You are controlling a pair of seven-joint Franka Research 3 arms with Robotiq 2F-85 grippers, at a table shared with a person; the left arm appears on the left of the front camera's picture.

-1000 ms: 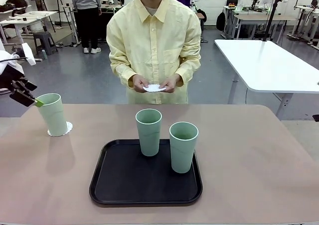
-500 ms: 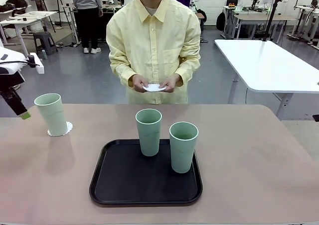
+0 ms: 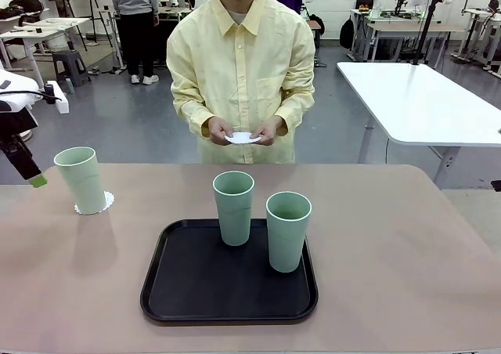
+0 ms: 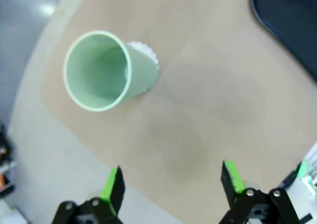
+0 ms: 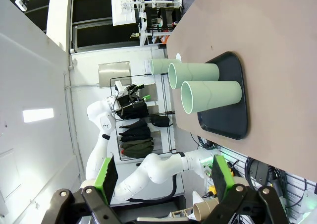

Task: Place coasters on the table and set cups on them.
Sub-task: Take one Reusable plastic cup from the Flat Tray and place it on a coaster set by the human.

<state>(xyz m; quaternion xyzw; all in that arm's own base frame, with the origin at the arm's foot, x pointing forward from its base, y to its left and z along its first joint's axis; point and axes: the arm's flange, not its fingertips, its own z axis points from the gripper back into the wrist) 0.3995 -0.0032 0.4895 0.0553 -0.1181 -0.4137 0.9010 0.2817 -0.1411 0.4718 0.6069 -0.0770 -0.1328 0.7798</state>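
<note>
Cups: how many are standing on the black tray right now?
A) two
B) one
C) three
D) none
A. The middle cup and the cup beside it stand on the black tray, while the third cup stands on a coaster on the table.

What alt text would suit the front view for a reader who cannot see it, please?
A pale-green cup stands on a white coaster at the tan table's left; a second cup and third cup stand on a black tray. A person in yellow opposite holds another coaster. The left tool hangs clear of the cups.
</note>
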